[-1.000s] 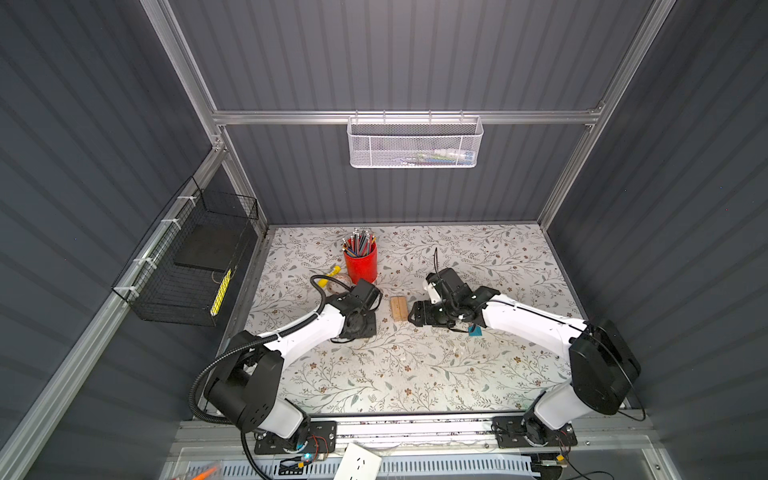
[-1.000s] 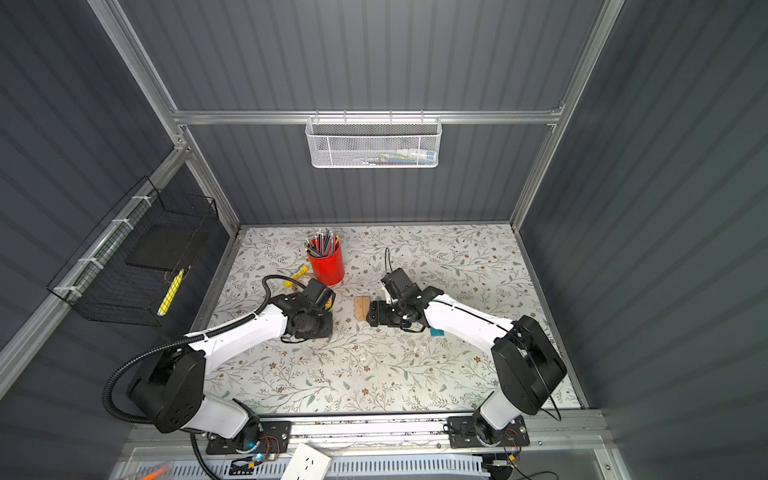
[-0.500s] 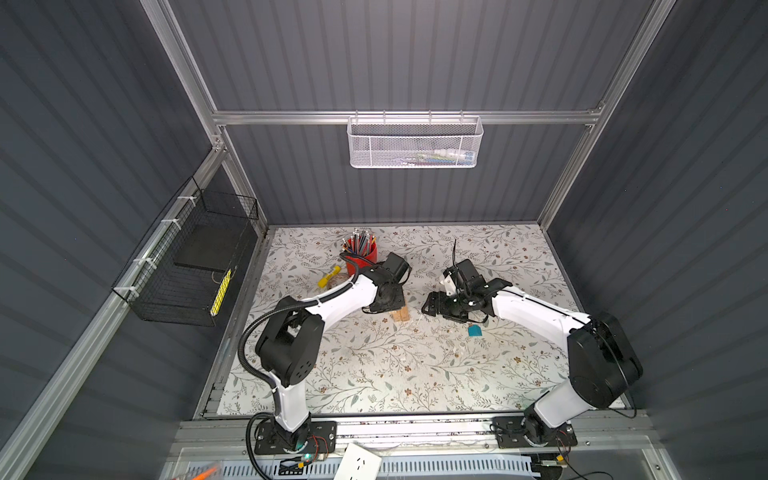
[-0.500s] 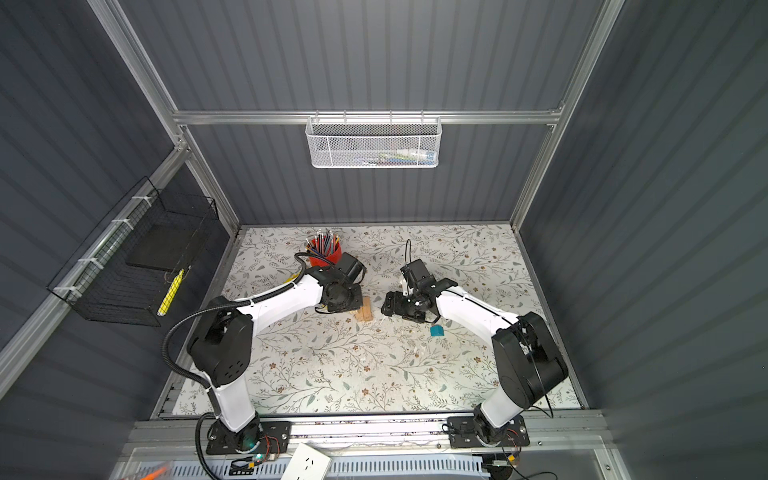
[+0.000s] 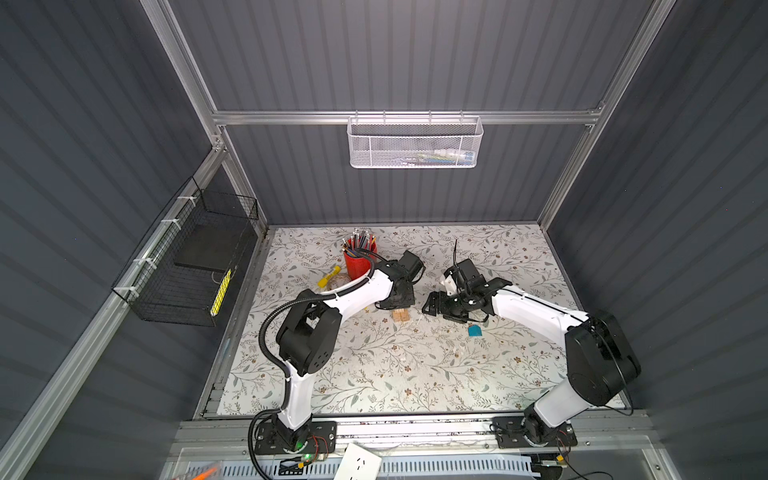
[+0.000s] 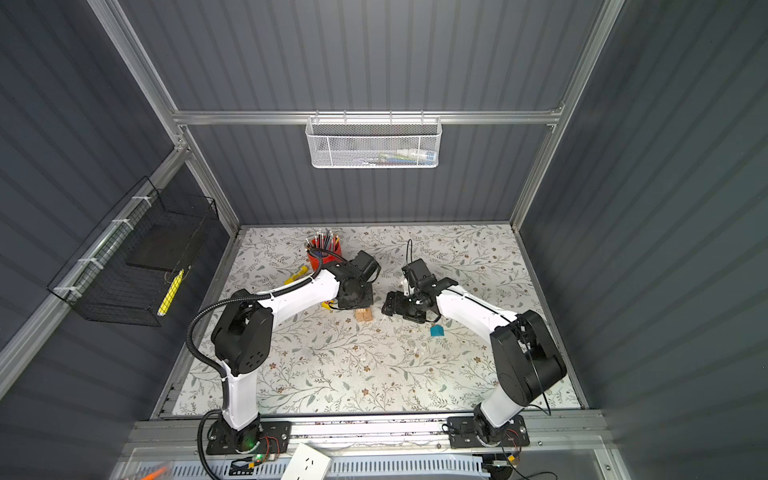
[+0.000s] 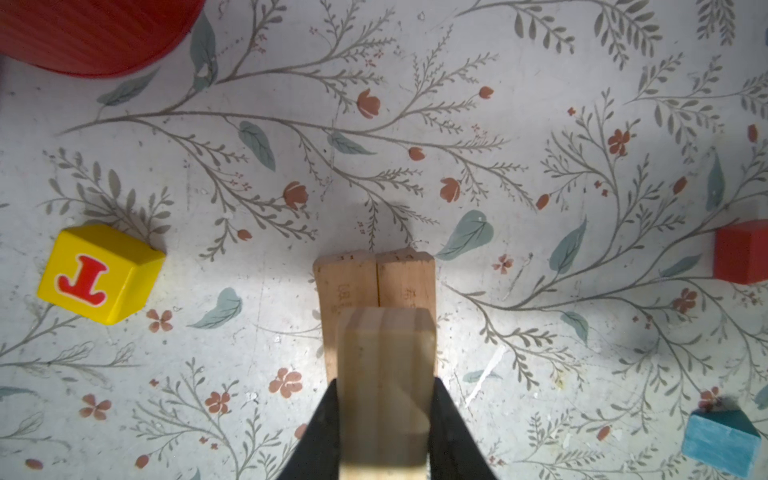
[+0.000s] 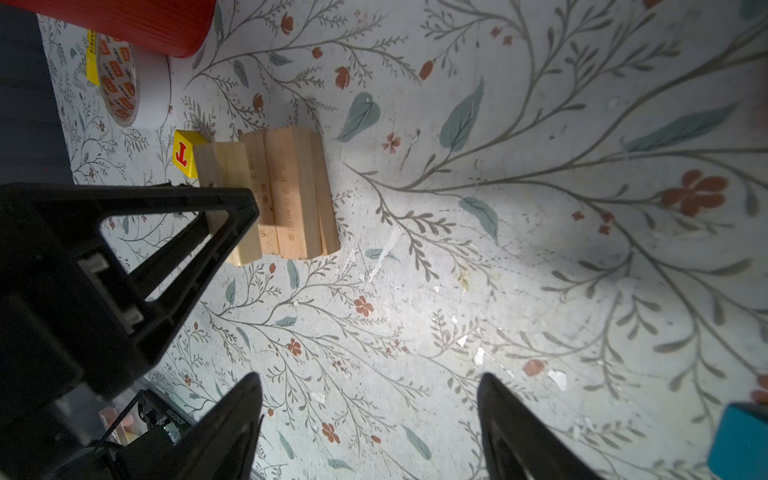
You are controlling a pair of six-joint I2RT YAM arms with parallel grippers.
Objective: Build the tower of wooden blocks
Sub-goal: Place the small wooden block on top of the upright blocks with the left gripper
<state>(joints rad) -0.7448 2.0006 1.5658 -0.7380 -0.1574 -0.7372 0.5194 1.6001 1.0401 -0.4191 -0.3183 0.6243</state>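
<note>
Planks (image 7: 374, 282) — two lie side by side on the mat (image 7: 540, 104), out in the middle. My left gripper (image 7: 384, 384) is clamped on a third plank (image 7: 384, 353) over them; my right gripper (image 8: 370, 382) hangs just beside, jaws wide apart — yellow block (image 7: 99, 274), red block (image 7: 742, 251) and teal block (image 7: 719, 442) lie loose around them.

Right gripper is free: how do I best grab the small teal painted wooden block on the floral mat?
Come straight down with the open right gripper and pinch the teal block low across two opposite flat sides. It sits alone on the mat, nothing touching it, and its top looks sloped, so jaws up there would probably slip.
</note>
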